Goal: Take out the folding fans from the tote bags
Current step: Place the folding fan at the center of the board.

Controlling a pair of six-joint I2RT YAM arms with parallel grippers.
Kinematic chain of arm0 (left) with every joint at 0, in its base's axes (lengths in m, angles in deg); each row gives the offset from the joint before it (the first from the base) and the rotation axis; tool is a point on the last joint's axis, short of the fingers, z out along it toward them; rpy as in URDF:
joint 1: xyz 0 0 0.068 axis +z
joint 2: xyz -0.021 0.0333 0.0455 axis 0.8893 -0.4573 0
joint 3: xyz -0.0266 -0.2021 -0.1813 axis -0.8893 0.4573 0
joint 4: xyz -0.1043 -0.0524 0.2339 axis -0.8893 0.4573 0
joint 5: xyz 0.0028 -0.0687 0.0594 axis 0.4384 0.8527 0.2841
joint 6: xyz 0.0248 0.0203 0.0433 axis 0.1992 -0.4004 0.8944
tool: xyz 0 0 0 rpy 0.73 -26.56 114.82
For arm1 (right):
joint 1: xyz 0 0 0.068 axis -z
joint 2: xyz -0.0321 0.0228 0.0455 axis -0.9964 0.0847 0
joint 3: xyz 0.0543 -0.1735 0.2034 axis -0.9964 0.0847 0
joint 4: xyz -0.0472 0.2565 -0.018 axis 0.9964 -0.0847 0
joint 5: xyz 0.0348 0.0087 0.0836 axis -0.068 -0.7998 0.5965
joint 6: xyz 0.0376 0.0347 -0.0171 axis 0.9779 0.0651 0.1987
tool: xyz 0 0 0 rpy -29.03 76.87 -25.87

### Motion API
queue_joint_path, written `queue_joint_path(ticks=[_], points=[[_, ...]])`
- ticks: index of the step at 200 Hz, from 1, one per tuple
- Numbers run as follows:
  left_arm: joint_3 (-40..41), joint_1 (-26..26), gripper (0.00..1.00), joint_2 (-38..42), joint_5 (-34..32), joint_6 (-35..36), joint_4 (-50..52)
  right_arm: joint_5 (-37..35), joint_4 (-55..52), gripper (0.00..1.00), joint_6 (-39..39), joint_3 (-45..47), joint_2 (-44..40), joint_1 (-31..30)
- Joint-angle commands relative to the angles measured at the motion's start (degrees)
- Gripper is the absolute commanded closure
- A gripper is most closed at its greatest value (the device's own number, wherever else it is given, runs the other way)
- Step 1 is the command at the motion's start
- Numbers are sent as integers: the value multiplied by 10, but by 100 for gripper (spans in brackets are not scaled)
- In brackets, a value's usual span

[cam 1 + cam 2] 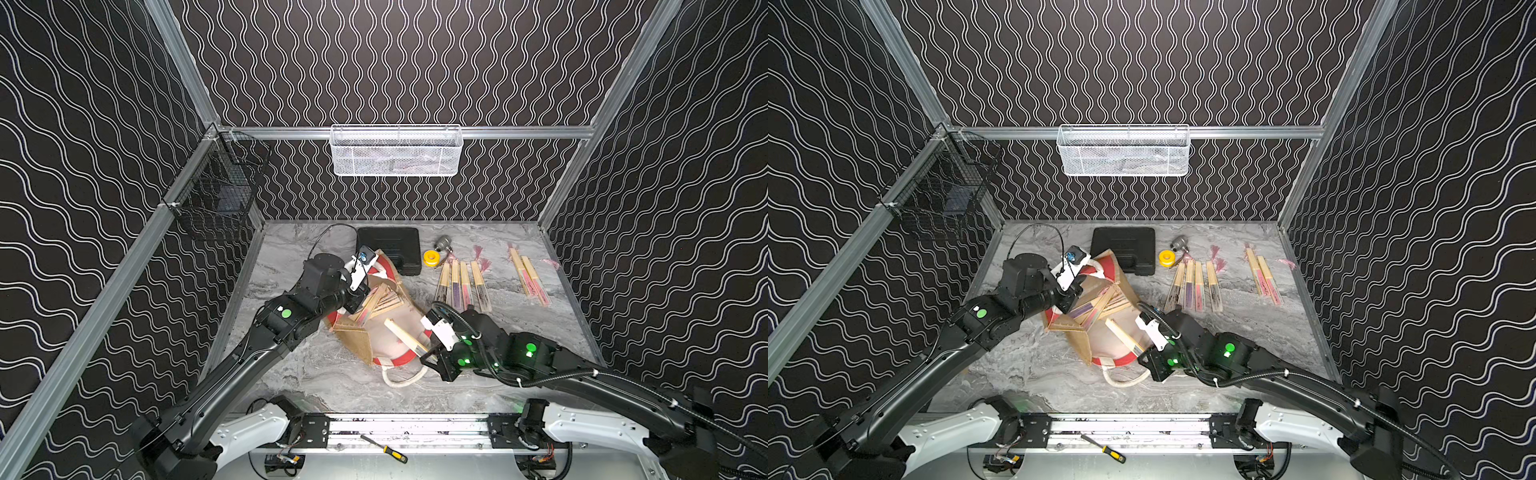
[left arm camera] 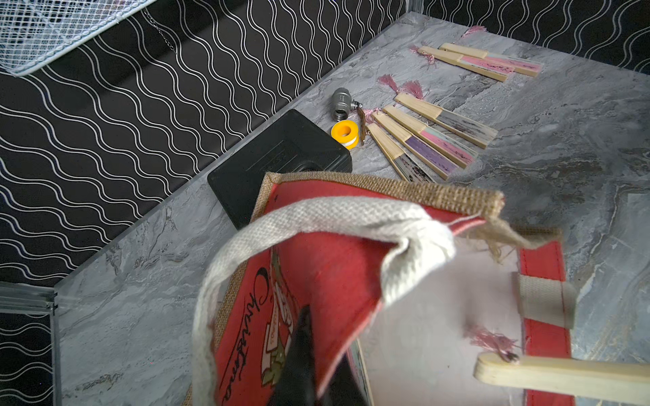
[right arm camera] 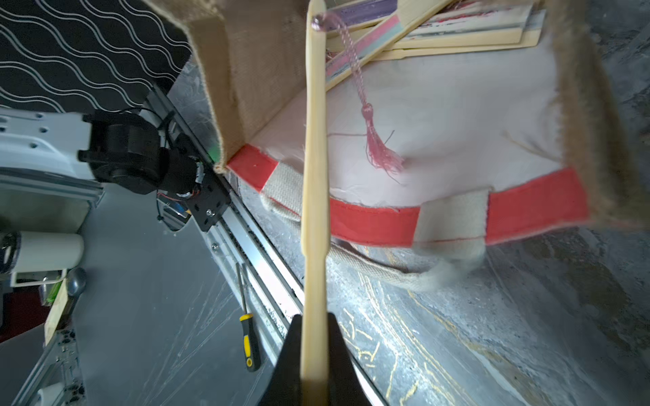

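Right claw (image 3: 314,320) is clenched on one fan (image 3: 314,175), long axis running straight from the claw into the mouth of the tote bag (image 3: 457,218), tassel inside. Left wrist view: left claw (image 2: 322,365) pinches the bag's red wall. Top view: more fans (image 1: 376,305) lie deep in the bag, laid-out fans (image 1: 461,286) rest on the bench (image 1: 332,382) beyond it; right arm's nearer.

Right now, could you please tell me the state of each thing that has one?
Bag, on its side, mouth open, upper wall lifted.
Left gripper, shut on bag.
Right gripper, shut on fan.
Held fan, closed, partly out of the mouth.
Fans in bag, closed, piled.
Fans on table, closed, flat.
Case, shut.
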Motion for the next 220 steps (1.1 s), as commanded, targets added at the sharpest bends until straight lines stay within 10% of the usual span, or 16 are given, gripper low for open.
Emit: queue_joint_path(ticks=[1, 111, 220], points=[[-2, 0, 100, -1, 3, -2, -21, 22, -38, 93, 0, -11, -25, -1], [-5, 0, 100, -1, 7, -4, -18, 62, -95, 93, -34, -90, -139, 0], [-4, 1, 100, 2, 9, -3, -19, -144, -87, 92, -49, -238, -70, 23]])
